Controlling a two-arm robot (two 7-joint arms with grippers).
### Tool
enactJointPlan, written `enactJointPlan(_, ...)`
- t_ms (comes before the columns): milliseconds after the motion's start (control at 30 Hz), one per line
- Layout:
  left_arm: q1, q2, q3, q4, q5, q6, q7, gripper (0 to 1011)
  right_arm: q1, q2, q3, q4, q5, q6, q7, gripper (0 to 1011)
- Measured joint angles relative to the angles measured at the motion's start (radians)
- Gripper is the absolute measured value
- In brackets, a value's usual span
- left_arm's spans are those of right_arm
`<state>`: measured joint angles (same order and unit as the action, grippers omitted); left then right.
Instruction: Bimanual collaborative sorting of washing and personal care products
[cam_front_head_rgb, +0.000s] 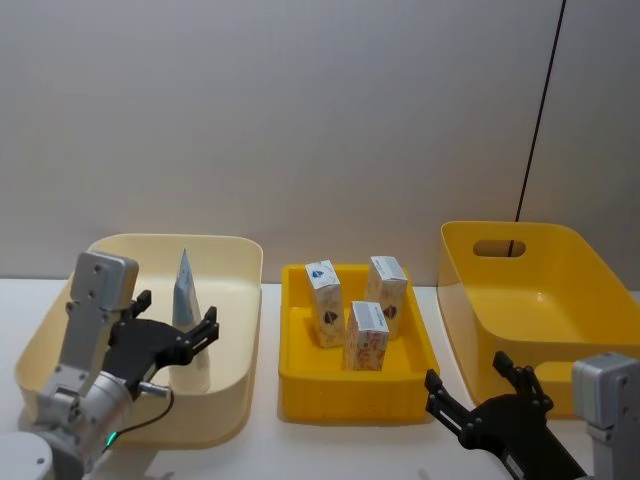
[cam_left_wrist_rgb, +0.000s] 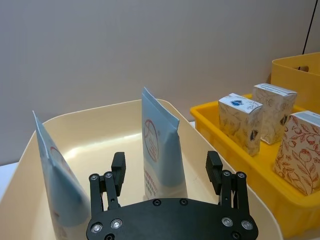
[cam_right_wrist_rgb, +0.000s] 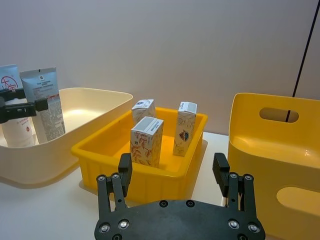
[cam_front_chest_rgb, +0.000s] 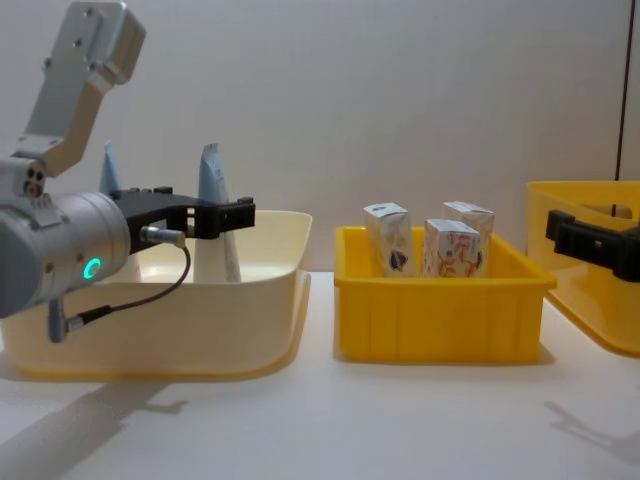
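Squeeze tubes (cam_left_wrist_rgb: 160, 145) and cartons (cam_front_head_rgb: 367, 335): sitting apart in cream bin (cam_front_head_rgb: 240, 335) and yellow tray (cam_front_head_rgb: 350, 395), looking largely sorted; holding left gripper (cam_left_wrist_rgb: 166, 161) spread at tubes, right gripper (cam_right_wrist_rgb: 172, 162) spread, gripping nothing.

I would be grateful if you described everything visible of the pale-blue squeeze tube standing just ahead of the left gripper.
The pale-blue soft-plastic squeeze tube stands upright inside the cream plastic bin, flat crimped end uppermost, widening downward. Its face carries a red circular emblem above small red print. Its foot is hidden behind the left gripper, whose open fingers flank it without visible contact.
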<state>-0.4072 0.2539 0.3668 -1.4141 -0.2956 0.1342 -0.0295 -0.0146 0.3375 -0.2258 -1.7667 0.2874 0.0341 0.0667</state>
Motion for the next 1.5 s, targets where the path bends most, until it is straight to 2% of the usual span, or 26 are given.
enactJointPlan(367, -0.041, -0.033, -0.004, 0.072, 0.005, 0.013, 0.003, 1003, 0.000, 0.000, 0.000, 0.000, 0.000, 0.000, 0.000, 1003)
enactJointPlan(500, -0.048, -0.040, -0.005, 0.085, 0.009, 0.017, 0.007, 952, 0.000, 0.000, 0.000, 0.000, 0.000, 0.000, 0.000, 1003)
enactJointPlan(633, -0.055, -0.046, -0.006, 0.098, 0.013, 0.020, 0.012, 833, 0.000, 0.000, 0.000, 0.000, 0.000, 0.000, 0.000, 1003)
enactJointPlan(733, -0.058, -0.049, -0.006, 0.105, 0.015, 0.022, 0.014, 782, 0.000, 0.000, 0.000, 0.000, 0.000, 0.000, 0.000, 1003)
enactJointPlan(833, -0.061, -0.051, -0.007, 0.109, 0.016, 0.023, 0.015, 656, 0.000, 0.000, 0.000, 0.000, 0.000, 0.000, 0.000, 1003)
enactJointPlan(867, -0.062, -0.052, -0.007, 0.111, 0.017, 0.024, 0.016, 644, 0.000, 0.000, 0.000, 0.000, 0.000, 0.000, 0.000, 1002)
enactJointPlan(933, -0.064, -0.054, -0.007, 0.114, 0.018, 0.025, 0.017, 558, 0.000, 0.000, 0.000, 0.000, 0.000, 0.000, 0.000, 1003)
enactJointPlan(967, -0.064, -0.054, -0.007, 0.115, 0.018, 0.025, 0.017, 558, 0.000, 0.000, 0.000, 0.000, 0.000, 0.000, 0.000, 1002)
enactJointPlan(1167, -0.066, -0.056, -0.008, 0.119, 0.019, 0.026, 0.018, 353, 0.000, 0.000, 0.000, 0.000, 0.000, 0.000, 0.000, 1003)
enactJointPlan(1500, -0.064, -0.050, -0.011, 0.115, 0.015, -0.002, -0.021, 278, 0.000, 0.000, 0.000, 0.000, 0.000, 0.000, 0.000, 1002)
